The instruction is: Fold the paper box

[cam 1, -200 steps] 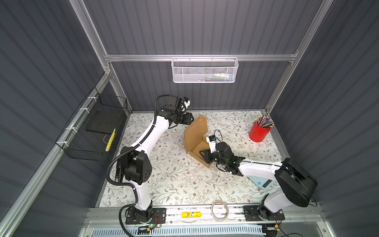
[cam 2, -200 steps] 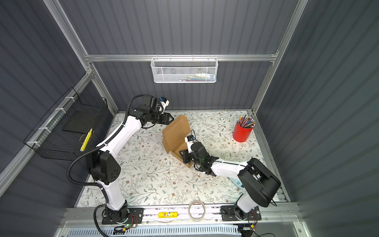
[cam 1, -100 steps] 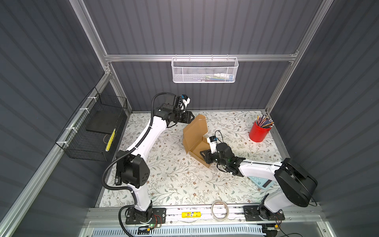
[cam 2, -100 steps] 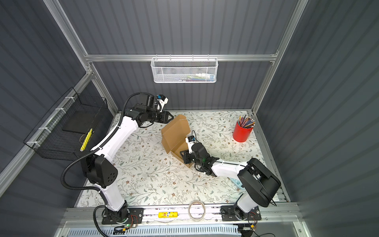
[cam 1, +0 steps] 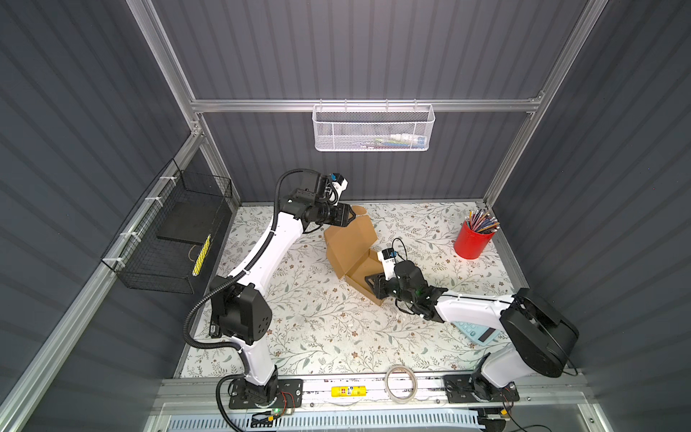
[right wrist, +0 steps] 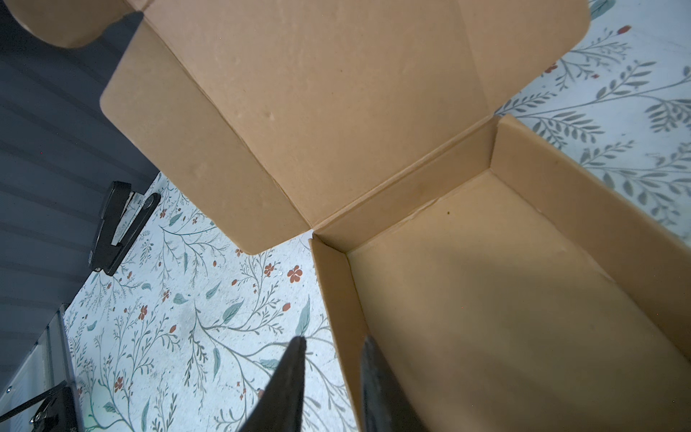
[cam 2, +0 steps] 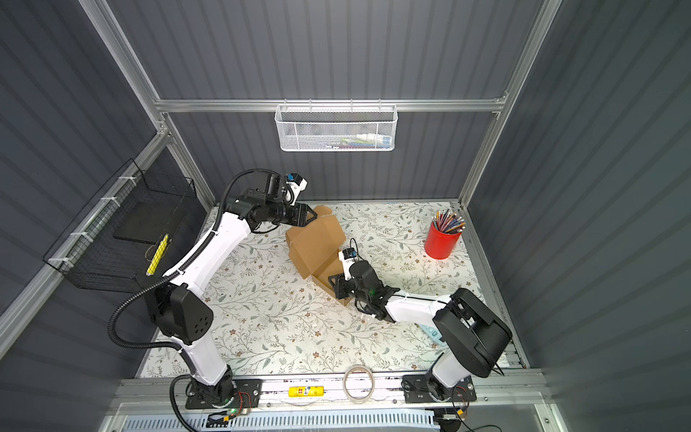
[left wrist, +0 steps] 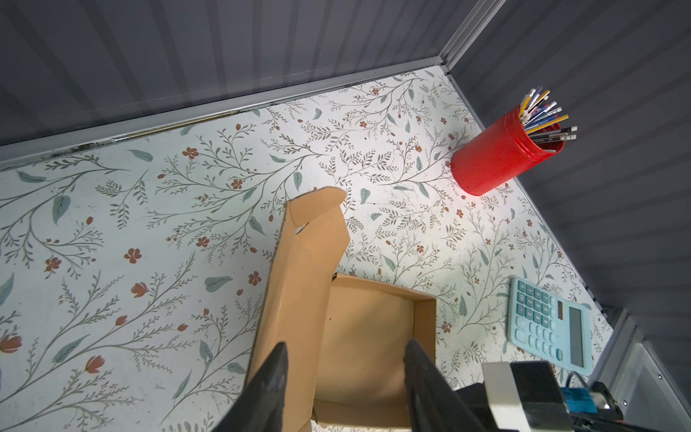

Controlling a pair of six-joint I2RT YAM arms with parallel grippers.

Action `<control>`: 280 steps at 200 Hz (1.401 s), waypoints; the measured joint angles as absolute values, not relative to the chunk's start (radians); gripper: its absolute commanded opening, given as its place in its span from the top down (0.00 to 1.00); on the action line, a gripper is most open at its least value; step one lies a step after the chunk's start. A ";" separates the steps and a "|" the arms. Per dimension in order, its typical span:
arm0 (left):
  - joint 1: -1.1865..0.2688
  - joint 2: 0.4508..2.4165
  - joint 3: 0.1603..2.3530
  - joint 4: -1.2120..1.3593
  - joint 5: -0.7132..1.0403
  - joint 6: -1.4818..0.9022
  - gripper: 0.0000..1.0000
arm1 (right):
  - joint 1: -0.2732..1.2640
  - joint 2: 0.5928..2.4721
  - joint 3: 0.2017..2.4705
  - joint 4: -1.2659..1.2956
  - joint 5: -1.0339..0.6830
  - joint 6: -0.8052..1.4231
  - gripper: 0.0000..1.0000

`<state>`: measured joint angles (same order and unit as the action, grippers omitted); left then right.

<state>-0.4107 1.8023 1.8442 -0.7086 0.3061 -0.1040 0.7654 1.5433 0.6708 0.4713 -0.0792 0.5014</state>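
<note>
Open brown corrugated cardboard mailer box (cam 1: 351, 243) on floral table (cam 1: 318, 325); left tool (left wrist: 344, 346) part open, clear of its raised lid, right tool (right wrist: 332, 340) part open at its near wall.

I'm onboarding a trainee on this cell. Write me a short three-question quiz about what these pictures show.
1. True or false: the plain brown cardboard box has its lid shut flat on its tray.
2. The red ribbed cup of pencils stands: A) in the tray; B) on the floral table, apart from the box; C) on the lid.
3. Which gripper's fingers sit either side of the tray's side wall?
Key: 1 false, the lid stands open; 2 B; 3 the right gripper.
</note>
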 measured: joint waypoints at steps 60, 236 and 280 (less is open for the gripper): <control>-0.411 1.804 1.942 -0.873 0.181 -0.039 0.44 | 0.745 1.534 0.635 0.476 -0.080 0.502 0.71; -0.413 1.934 1.975 -0.949 0.056 0.077 0.56 | 0.684 1.450 0.583 0.459 -0.089 0.495 0.71; -0.432 1.966 1.975 -0.949 0.070 0.080 0.61 | 0.675 1.443 0.584 0.436 -0.089 0.487 0.71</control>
